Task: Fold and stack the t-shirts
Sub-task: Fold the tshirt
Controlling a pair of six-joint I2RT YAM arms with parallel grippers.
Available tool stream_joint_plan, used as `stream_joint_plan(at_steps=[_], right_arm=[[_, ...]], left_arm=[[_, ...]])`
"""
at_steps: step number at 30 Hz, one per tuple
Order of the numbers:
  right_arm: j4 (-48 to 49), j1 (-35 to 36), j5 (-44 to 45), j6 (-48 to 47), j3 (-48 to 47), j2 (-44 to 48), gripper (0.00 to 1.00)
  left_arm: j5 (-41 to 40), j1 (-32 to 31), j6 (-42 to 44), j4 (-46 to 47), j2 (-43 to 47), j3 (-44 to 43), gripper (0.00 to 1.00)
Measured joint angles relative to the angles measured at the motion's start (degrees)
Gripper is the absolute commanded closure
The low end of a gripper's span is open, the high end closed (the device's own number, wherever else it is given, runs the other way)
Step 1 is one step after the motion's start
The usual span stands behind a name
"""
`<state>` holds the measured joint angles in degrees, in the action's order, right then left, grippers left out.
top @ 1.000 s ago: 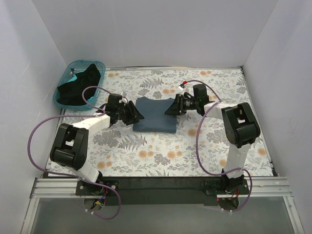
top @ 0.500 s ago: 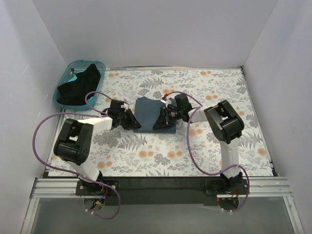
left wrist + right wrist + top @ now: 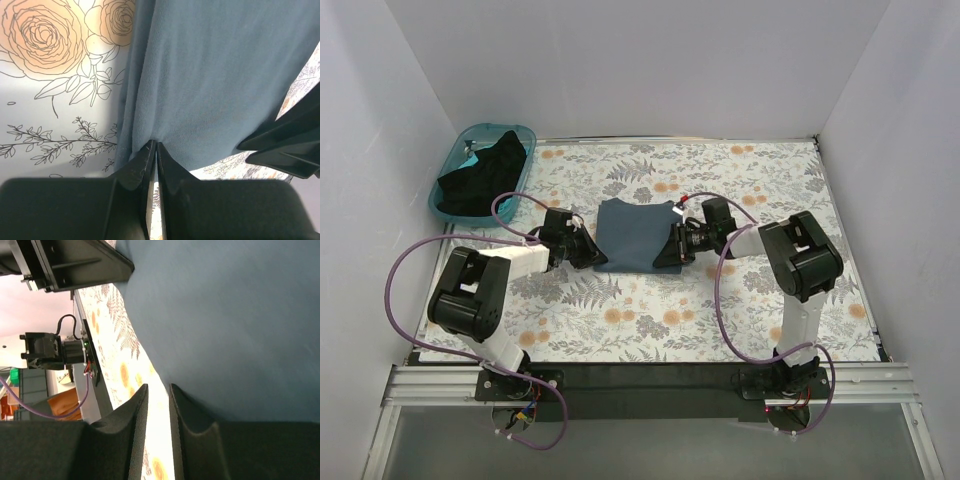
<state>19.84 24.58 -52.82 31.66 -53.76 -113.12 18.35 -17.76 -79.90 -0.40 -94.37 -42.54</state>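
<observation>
A slate blue-grey t-shirt (image 3: pixel 635 232) lies folded into a rectangle in the middle of the flowered table. My left gripper (image 3: pixel 595 255) is low at its near left corner. In the left wrist view the left gripper (image 3: pixel 154 144) is shut, with the hem of the blue-grey t-shirt (image 3: pixel 215 80) pinched at the tips. My right gripper (image 3: pixel 666 252) is at the near right edge. Seen from the right wrist, the right gripper (image 3: pixel 157 386) stands narrowly open with only table showing in the gap, beside the blue-grey t-shirt (image 3: pixel 230 325). A black t-shirt (image 3: pixel 480 172) lies bunched in the basket.
The teal plastic basket (image 3: pixel 446 165) sits at the table's back left corner against the wall. White walls close in the table on three sides. Purple cables loop off both arms over the flowered tablecloth (image 3: pixel 650 310).
The left jaws have closed onto the shirt's near left corner. The right gripper swung left over the shirt, then came back to its right near edge while narrowing.
</observation>
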Motion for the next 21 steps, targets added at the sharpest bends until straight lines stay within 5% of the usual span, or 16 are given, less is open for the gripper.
stream_joint_plan(at_steps=[6, 10, 15, 21], right_arm=[[0.07, -5.62, -0.09, -2.12, 5.68, 0.96, 0.76], [0.17, -8.31, -1.49, -2.10, 6.43, 0.87, 0.76], [-0.46, -8.48, -0.90, -1.88, 6.71, 2.54, 0.76], [-1.90, -5.70, 0.63, 0.15, 2.01, 7.48, 0.75]], left_arm=[[-1.01, -0.07, -0.57, 0.37, 0.42, 0.52, 0.91], [-1.22, -0.13, -1.51, 0.63, 0.98, 0.94, 0.81], [-2.16, -0.39, -1.66, -2.16, 3.56, 0.94, 0.70], [-4.07, -0.37, -1.29, -6.71, 8.98, 0.83, 0.71]])
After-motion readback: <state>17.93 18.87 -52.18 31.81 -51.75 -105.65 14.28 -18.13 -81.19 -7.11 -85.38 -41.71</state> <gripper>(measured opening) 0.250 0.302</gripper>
